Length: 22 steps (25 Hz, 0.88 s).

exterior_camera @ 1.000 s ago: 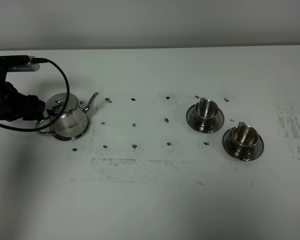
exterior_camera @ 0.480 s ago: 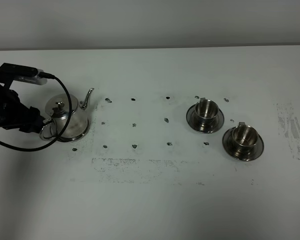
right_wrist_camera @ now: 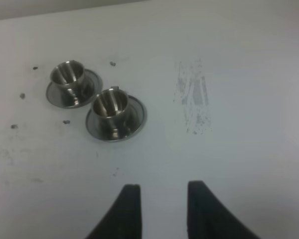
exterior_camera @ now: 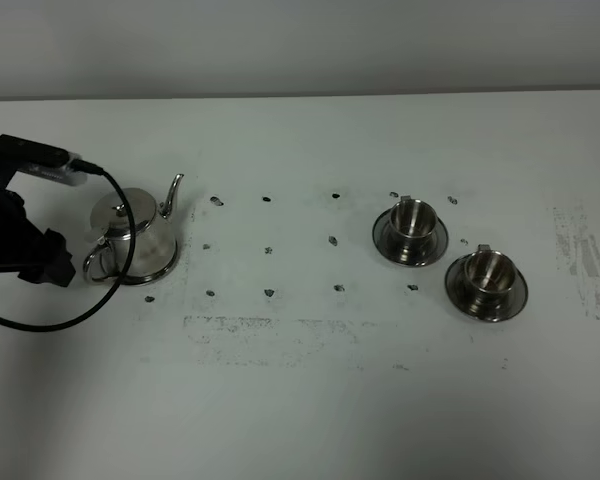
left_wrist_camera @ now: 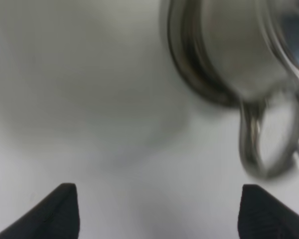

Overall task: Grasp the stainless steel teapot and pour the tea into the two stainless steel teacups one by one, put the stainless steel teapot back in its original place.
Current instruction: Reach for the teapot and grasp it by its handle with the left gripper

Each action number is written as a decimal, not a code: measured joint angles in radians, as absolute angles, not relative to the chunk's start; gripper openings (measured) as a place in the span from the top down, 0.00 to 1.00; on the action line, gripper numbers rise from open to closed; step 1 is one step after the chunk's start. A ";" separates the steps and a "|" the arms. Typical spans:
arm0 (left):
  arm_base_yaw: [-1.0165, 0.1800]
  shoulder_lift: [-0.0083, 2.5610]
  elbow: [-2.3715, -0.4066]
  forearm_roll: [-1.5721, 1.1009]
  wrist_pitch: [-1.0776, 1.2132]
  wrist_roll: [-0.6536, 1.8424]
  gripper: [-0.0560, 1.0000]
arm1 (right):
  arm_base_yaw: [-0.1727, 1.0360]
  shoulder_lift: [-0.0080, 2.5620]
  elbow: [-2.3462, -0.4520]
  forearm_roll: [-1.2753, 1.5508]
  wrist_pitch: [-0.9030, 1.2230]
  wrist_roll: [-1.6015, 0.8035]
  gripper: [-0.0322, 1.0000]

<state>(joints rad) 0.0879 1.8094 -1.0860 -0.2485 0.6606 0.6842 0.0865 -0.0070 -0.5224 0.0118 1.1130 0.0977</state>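
Observation:
The stainless steel teapot [exterior_camera: 135,238] stands upright on the white table at the left, its spout pointing right and its loop handle [left_wrist_camera: 266,144] toward my left gripper. My left gripper [exterior_camera: 60,268] is just left of the handle, apart from it; in the left wrist view the gripper [left_wrist_camera: 162,214] is wide open and empty. The two stainless steel teacups [exterior_camera: 412,220] [exterior_camera: 486,270] stand on their saucers at the right, and both also show in the right wrist view [right_wrist_camera: 67,74] [right_wrist_camera: 110,104]. My right gripper [right_wrist_camera: 162,204] is mostly shut and empty, short of the cups.
A black cable [exterior_camera: 40,325] loops from the left arm across the teapot's front. Small dark marks [exterior_camera: 268,250] dot the table's middle. A scuffed patch [exterior_camera: 578,255] lies at the far right, also seen in the right wrist view [right_wrist_camera: 194,99].
The teapot stayed upright on the table. The left gripper has moved away from the handle and drawn back to the left.

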 joint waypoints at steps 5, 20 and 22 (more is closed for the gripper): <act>0.065 1.693 -1.078 -0.225 0.798 0.681 0.34 | 0.087 -0.007 -0.522 0.012 1.113 0.098 0.76; -0.087 1.799 -1.307 -0.091 0.919 0.521 0.34 | 0.087 -0.007 -0.522 0.012 1.113 0.098 0.76; -0.096 1.822 -1.308 -0.092 0.900 0.554 0.34 | 0.087 -0.007 -0.522 0.012 1.113 0.098 0.76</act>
